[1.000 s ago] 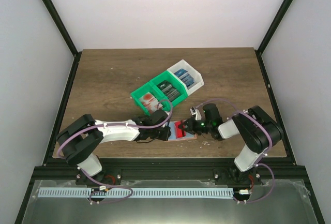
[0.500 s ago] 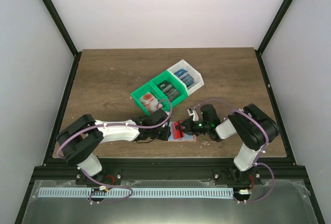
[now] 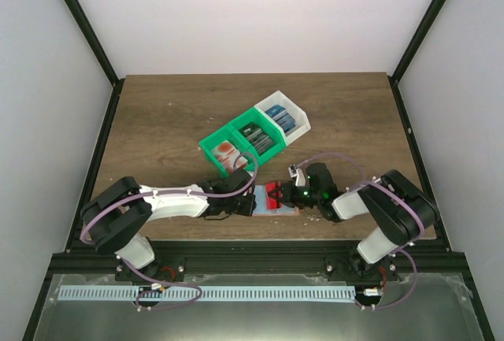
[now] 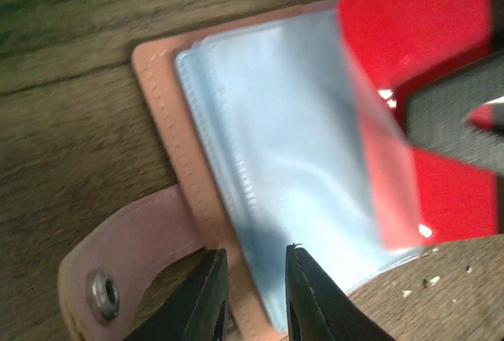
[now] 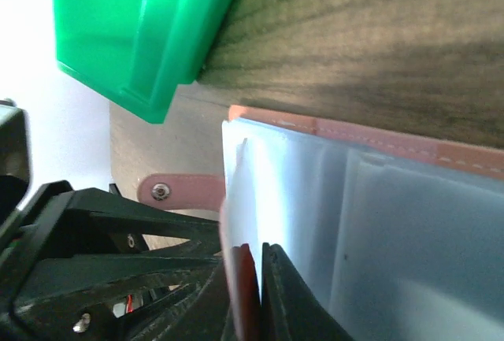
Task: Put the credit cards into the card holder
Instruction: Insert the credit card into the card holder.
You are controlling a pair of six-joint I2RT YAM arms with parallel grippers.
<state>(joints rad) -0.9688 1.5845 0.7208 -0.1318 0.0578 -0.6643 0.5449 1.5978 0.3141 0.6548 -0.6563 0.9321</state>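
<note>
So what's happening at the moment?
The left gripper has its jaws slightly open at an edge of the open salmon leather-like card holder on the wooden table. The right gripper holds a red plastic card, partly inside a clear sleeve. More cards sit in the green and white bins behind.

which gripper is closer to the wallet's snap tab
Left. The left gripper is open at the wallet's edge, right beside the snap tab. The right gripper is at the wallet's far side, holding the red card.
</note>
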